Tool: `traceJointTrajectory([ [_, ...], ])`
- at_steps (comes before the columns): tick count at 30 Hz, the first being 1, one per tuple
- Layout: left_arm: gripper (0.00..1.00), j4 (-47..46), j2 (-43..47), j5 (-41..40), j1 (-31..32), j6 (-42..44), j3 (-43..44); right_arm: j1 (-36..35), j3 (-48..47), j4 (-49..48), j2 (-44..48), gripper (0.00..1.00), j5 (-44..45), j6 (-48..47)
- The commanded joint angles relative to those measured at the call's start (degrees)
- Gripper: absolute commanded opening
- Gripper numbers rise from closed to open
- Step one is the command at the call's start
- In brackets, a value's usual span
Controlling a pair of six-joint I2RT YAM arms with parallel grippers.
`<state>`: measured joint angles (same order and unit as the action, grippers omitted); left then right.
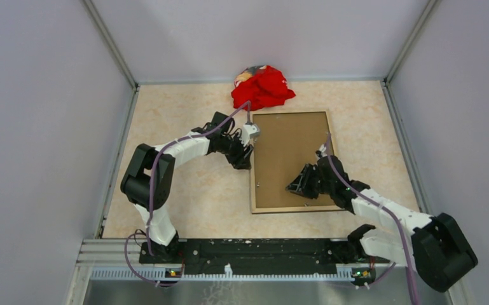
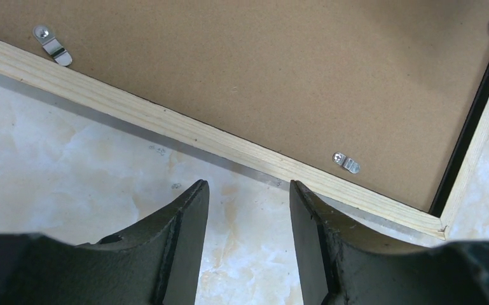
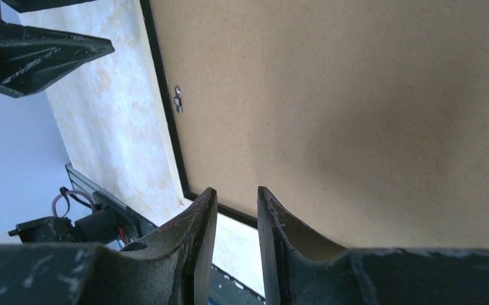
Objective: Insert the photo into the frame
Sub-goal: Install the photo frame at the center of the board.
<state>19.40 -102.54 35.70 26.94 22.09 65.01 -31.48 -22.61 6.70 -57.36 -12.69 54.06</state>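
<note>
Left claw [image 2: 248,185], half-open, empty, has frame [image 2: 165,124] just ahead; right claw [image 3: 236,190], barely parted, empty, should press backing [image 3: 356,127] beneath while clip [image 2: 346,163] turns.

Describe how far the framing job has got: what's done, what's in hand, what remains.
Done: the backing board lies inside the face-down frame; the photo is unseen, possibly beneath. In hand: nothing; the left fingers gape beside the frame's rail, the right fingers hover over the board. Left: confirming the photo is in and fastening the clips.
</note>
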Motion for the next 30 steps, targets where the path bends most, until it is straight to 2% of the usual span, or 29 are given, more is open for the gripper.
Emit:
traceJointTrajectory([
  [1, 0.57, -0.55, -0.14, 2.49, 0.12, -1.42, 0.53, -1.01, -2.73, -14.16, -7.00, 0.30, -2.52, 0.24],
  [9, 0.53, -1.34, -3.16, 2.36, 0.11, -2.38, 0.97, -5.42, -6.05, -27.82, -19.83, 0.30, -2.78, 0.60],
  [13, 0.46, -1.60, -4.04, 2.28, 0.09, -2.61, 1.21, -6.63, -8.27, -30.71, -24.99, 0.30, -2.96, 0.52],
  [17, 0.45, -1.63, -4.59, 2.85, 0.12, -2.98, 1.52, -7.22, -9.86, -31.35, -28.18, 0.30, -3.48, 0.35],
  [23, 0.45, -1.12, -4.28, 3.83, -0.08, -2.84, 1.73, -8.14, -10.04, -32.59, -30.92, 0.30, -4.26, 0.60],
  [30, 0.56, 1.12, -2.95, 7.27, -1.45, -2.93, 2.83, -9.30, -9.76, -34.38, -33.78, 0.30, -4.31, 1.22],
])
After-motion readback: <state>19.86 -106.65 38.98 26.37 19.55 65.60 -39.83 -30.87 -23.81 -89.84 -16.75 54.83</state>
